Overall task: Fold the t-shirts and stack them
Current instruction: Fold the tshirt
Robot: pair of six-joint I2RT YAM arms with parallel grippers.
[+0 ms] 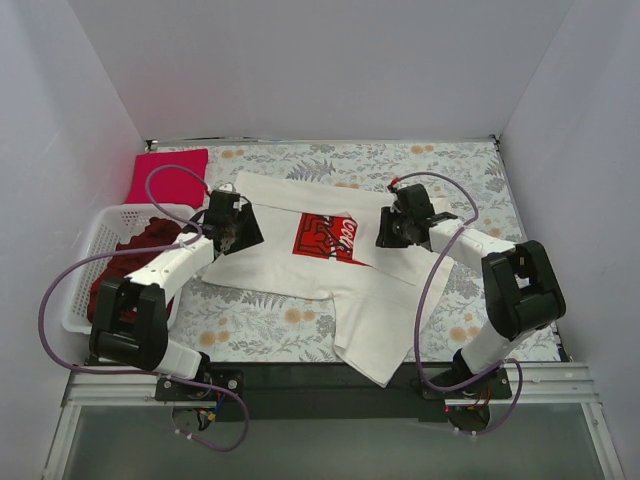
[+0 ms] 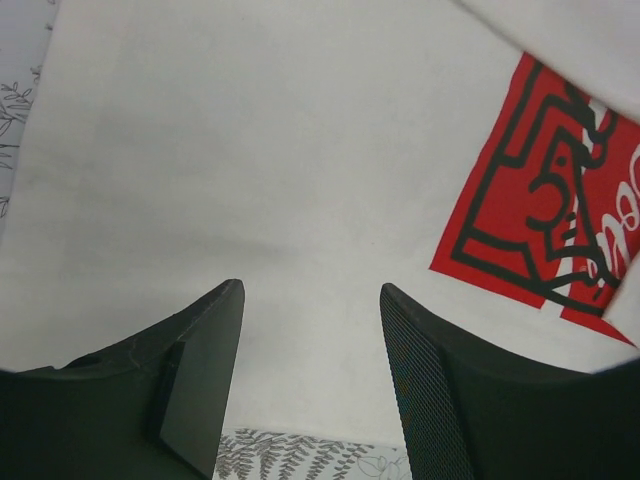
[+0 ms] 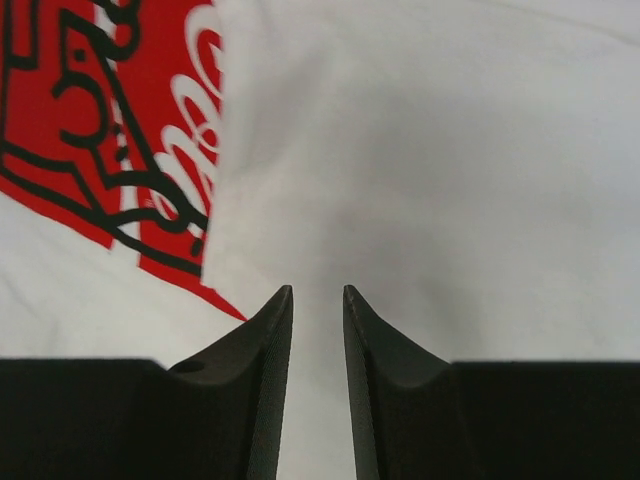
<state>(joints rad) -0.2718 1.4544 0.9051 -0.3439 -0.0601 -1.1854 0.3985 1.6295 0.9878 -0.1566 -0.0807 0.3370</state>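
Note:
The cream-white t-shirt [image 1: 300,275] lies spread on the floral table cloth, its red chest print [image 1: 325,238] in the middle. My left gripper [image 1: 228,232] hovers over the shirt's left part, open and empty; in the left wrist view [image 2: 312,290] white cloth and the print [image 2: 540,210] show past the jaws. My right gripper [image 1: 392,232] is at the print's right edge, its jaws only a little apart [image 3: 317,290] over a white fold [image 3: 400,150] that covers part of the print [image 3: 110,130]. The crimson-pink shirt [image 1: 165,175] lies back left. The dark maroon shirt [image 1: 140,250] is in the basket.
A white lattice basket [image 1: 85,270] stands at the left edge of the table. The shirt's lower part [image 1: 370,345] reaches the near table edge. White walls close in the back and both sides. Floral cloth [image 1: 480,210] shows at the right.

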